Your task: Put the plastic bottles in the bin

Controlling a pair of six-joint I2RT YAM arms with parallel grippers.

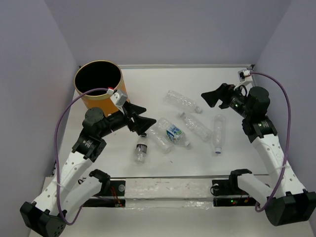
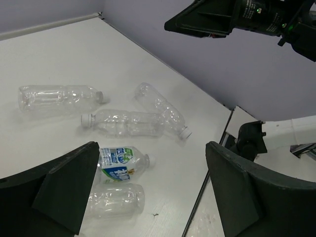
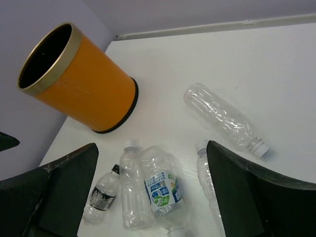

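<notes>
Several clear plastic bottles lie on the white table: a dark-labelled one, a plain one, a blue-green labelled one and three more to the right. The orange bin stands upright at the back left. My left gripper is open and empty, above the table just left of the bottle cluster. My right gripper is open and empty, raised at the right of the bottles. The left wrist view shows the labelled bottle between my open fingers. The right wrist view shows the bin and the labelled bottle.
Purple walls close the table at the back and both sides. The table's front edge runs just above the arm bases. The right arm's base mount shows past that edge in the left wrist view.
</notes>
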